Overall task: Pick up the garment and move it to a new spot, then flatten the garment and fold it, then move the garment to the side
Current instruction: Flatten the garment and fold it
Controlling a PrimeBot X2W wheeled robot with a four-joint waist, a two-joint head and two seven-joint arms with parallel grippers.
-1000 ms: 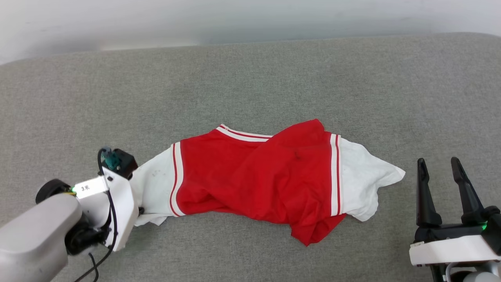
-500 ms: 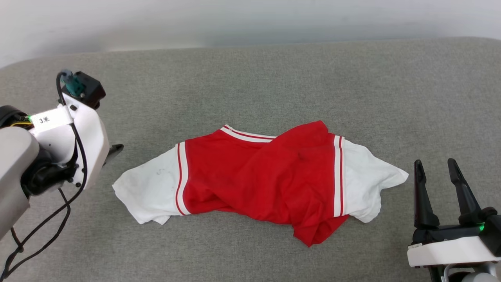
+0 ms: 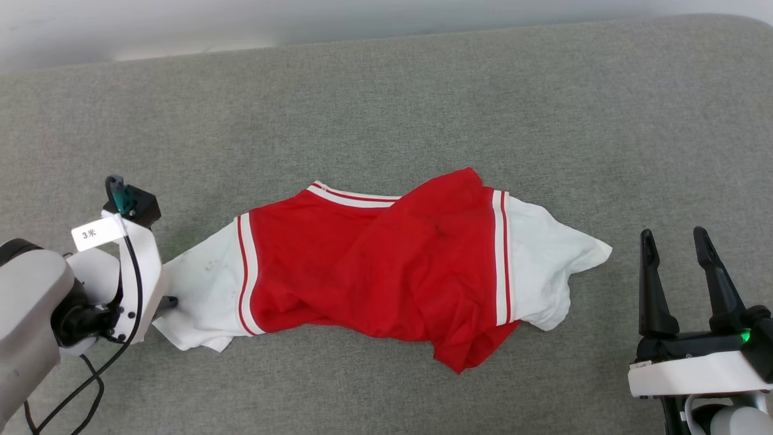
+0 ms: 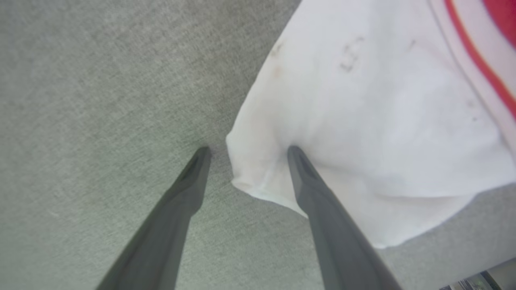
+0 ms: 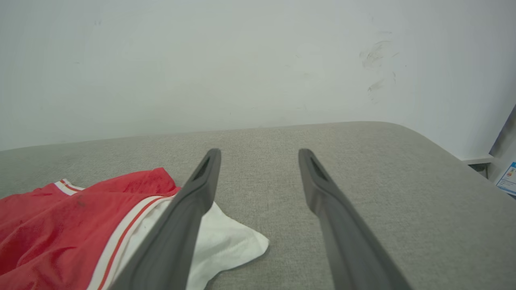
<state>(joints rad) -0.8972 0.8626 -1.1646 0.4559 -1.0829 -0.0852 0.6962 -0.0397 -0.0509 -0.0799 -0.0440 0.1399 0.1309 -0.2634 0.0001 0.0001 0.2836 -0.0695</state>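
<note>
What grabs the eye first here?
The red garment with white sleeves, lying crumpled across the middle of the grey surface. At its left-hand sleeve the left gripper stands open, straddling the sleeve's corner. The right gripper hovers open, apart from the other sleeve.

Grey woven fabric surface (image 3: 386, 90), wide, rounded at far corners, fine even texture. Plain pale wall (image 5: 201, 60) runs behind it; in right wrist view a few dark scuff marks (image 5: 375, 52) upper right on it. Blue-and-white printed sheet (image 5: 508, 179) at that view's right edge, partly cut off, txt too small to read
</note>
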